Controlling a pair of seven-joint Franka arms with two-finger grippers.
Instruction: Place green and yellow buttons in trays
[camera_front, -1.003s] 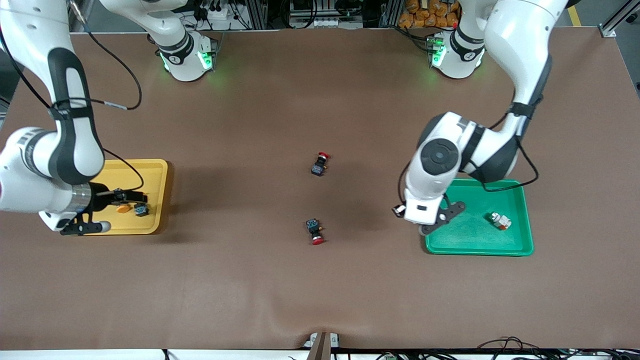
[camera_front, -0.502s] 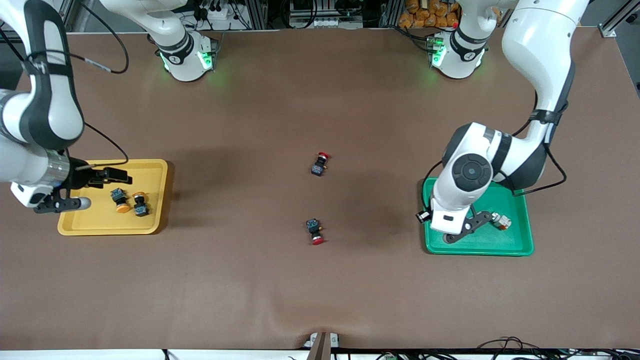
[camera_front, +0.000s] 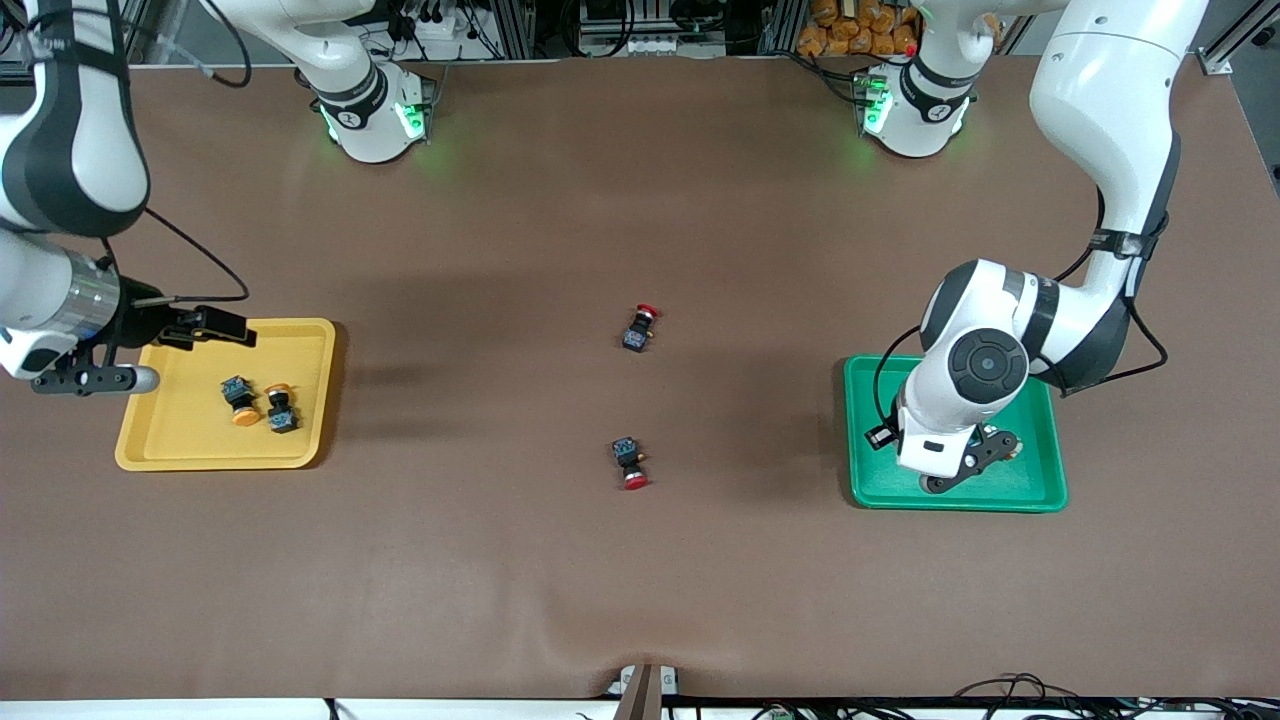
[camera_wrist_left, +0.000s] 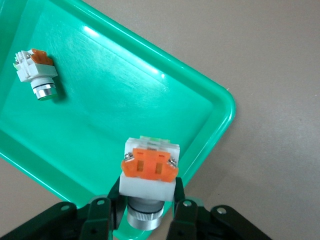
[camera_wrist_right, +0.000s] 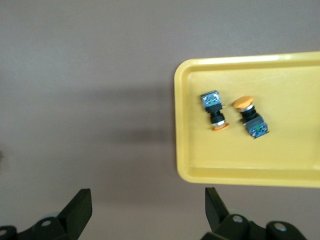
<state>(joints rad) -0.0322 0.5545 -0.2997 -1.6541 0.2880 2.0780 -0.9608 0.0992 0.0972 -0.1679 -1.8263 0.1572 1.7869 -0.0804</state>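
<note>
Handling characteristics of the held whitish button (camera_wrist_left: 150, 172) were judged as follows: light, rigid, hard plastic with a metal collar, not fragile, and somewhat slick on its flat sides. The best hold was judged to be across the white block body below the orange block, which is where the left gripper (camera_wrist_left: 146, 212) had it, jaws drawn in against both sides.

Position relative to the green tray (camera_front: 1040, 400): the left gripper hung over that tray, near its edge closest to the yellow tray, with the held button pointing its orange block up toward the wrist camera. In the left wrist view the button showed partly over the tray floor and partly over the rim, so a release at this point was judged to risk landing on the rim.

A second whitish button (camera_wrist_left: 36, 72) lay on its side on the floor of the green tray, well apart from the held one. It was hidden by the arm in the front view.

The right gripper (camera_wrist_right: 145, 212) stood fully open and held nothing. It hovered over the edge of the yellow tray (camera_front: 310, 340), well apart from the green tray, at the right arm's end of the table. Two yellow-capped buttons (camera_front: 258, 402) lay side by side in it.

Two red-capped buttons (camera_front: 638, 326) lay on the table (camera_front: 640, 580) between the trays.
</note>
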